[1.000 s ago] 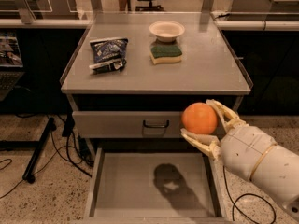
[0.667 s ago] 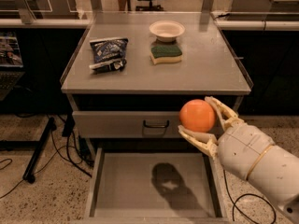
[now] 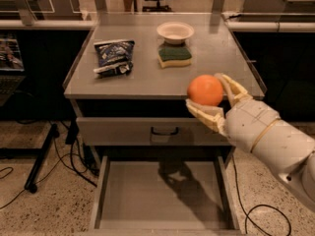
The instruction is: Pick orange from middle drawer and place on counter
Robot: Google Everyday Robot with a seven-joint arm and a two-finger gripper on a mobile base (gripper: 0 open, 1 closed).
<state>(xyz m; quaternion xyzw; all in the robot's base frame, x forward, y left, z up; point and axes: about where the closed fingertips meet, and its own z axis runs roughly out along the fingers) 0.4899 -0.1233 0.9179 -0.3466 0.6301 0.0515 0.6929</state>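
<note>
The orange (image 3: 205, 89) is held between the two pale fingers of my gripper (image 3: 212, 96), which comes in from the lower right. It hangs in front of the counter's front edge at the right, at about the height of the counter top (image 3: 147, 73). The middle drawer (image 3: 162, 198) is pulled open below, its bare grey floor showing only the arm's shadow. A closed drawer front with a small black handle (image 3: 164, 131) sits above it.
On the counter stand a white bowl (image 3: 175, 32), a green and yellow sponge (image 3: 174, 56) just in front of it, and a dark blue snack bag (image 3: 113, 56) at the left. Cables and a black stand leg (image 3: 42, 154) lie on the floor at the left.
My gripper has lifted the orange from in front of the upper drawer front to the level of the counter's front edge.
</note>
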